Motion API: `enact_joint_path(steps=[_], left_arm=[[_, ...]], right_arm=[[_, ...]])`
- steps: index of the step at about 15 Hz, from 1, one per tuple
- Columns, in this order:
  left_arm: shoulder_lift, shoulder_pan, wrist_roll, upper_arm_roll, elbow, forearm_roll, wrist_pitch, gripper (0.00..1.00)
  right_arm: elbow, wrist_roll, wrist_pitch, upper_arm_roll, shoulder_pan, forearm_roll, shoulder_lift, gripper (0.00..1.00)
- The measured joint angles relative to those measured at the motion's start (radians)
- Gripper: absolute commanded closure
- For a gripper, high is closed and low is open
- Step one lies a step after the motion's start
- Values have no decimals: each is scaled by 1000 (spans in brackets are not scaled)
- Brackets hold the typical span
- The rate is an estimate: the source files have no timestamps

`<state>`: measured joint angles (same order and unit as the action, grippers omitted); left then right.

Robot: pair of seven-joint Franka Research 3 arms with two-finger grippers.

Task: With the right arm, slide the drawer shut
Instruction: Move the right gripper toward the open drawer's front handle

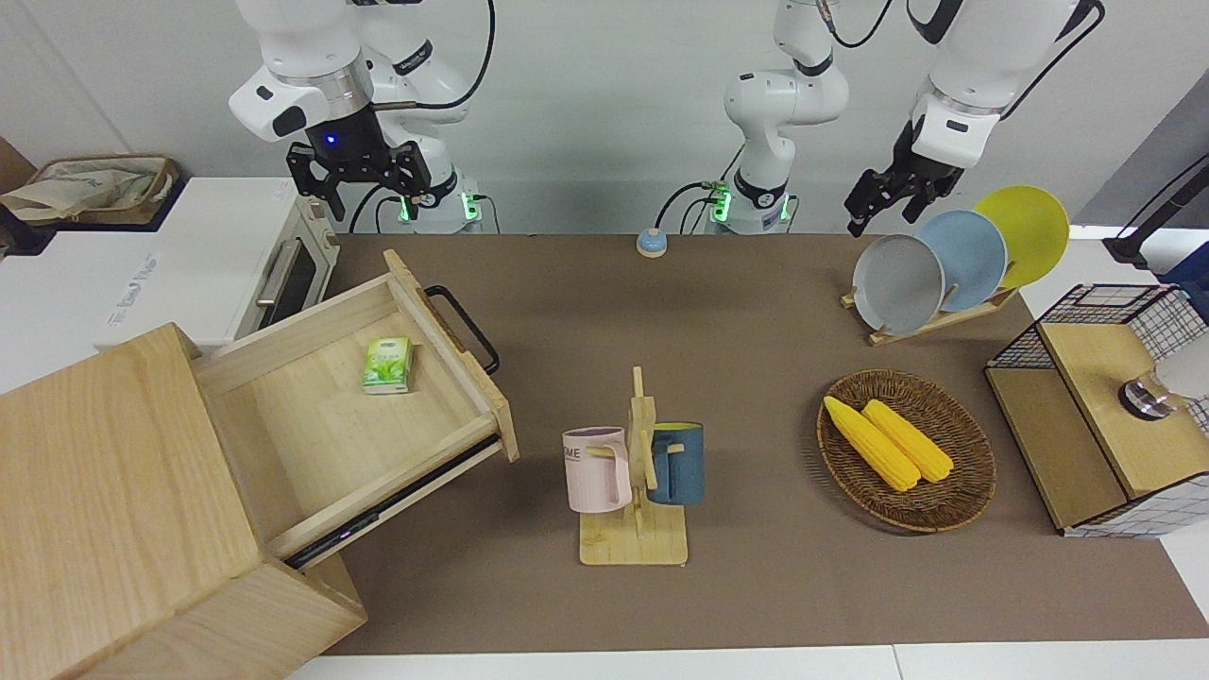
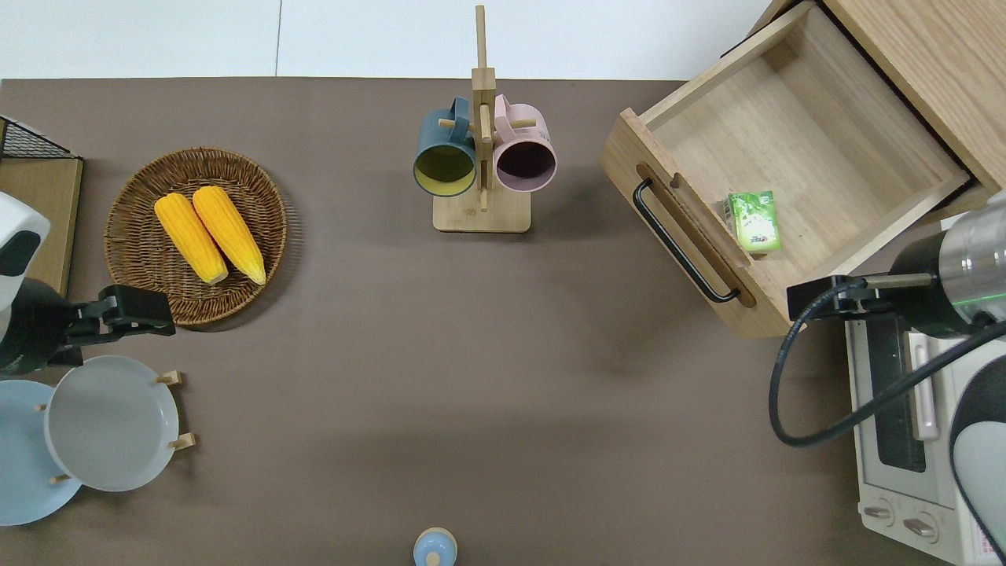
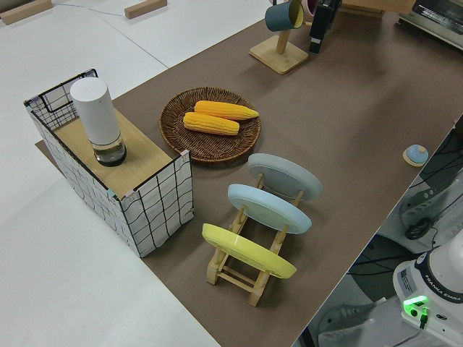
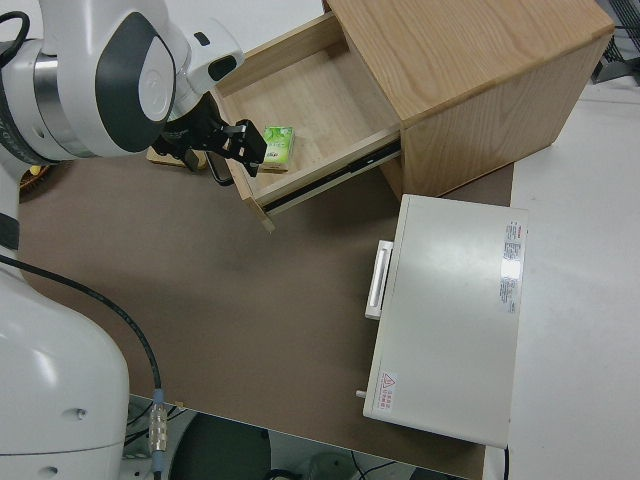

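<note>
Above toaster oven [image 2: 904, 424], right gripper [image 1: 362, 179] fingers apart, empty; drawer [image 1: 359, 416] open; left arm parked.

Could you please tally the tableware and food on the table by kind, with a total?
Plates: 3, grey, blue, yellow
Mugs: 2, pink, dark blue
Corn cobs: 2, and
Green cartons: 1, in the open drawer
Total: 8
</note>
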<state>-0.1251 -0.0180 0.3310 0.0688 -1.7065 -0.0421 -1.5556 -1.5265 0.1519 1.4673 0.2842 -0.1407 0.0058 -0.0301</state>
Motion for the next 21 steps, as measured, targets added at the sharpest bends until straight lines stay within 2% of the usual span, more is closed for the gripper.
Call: enact_joint_path(steps=[6, 9, 11, 13, 14, 15, 17, 21], left_arm=[[0, 0, 0, 0, 0, 0, 0, 7], [0, 0, 0, 0, 0, 0, 0, 7], [0, 0, 0, 0, 0, 0, 0, 7], [0, 0, 0, 0, 0, 0, 0, 7], [0, 0, 0, 0, 0, 0, 0, 7], [0, 0, 0, 0, 0, 0, 0, 7], [0, 0, 0, 0, 0, 0, 0, 7], [0, 0, 0, 0, 0, 0, 0, 7]], right_arm=[[5, 0, -4, -10, 3, 0, 0, 40], [6, 1, -4, -15, 4, 0, 0, 217], [6, 1, -4, -21, 4, 0, 0, 520], [6, 5, -4, -24, 4, 0, 0, 898], [6, 23, -4, -29, 5, 0, 0, 962], [6, 51, -4, -31, 5, 0, 0, 1000], [6, 129, -17, -31, 19, 21, 0, 1000], [9, 418, -26, -27, 74, 75, -5, 1000]])
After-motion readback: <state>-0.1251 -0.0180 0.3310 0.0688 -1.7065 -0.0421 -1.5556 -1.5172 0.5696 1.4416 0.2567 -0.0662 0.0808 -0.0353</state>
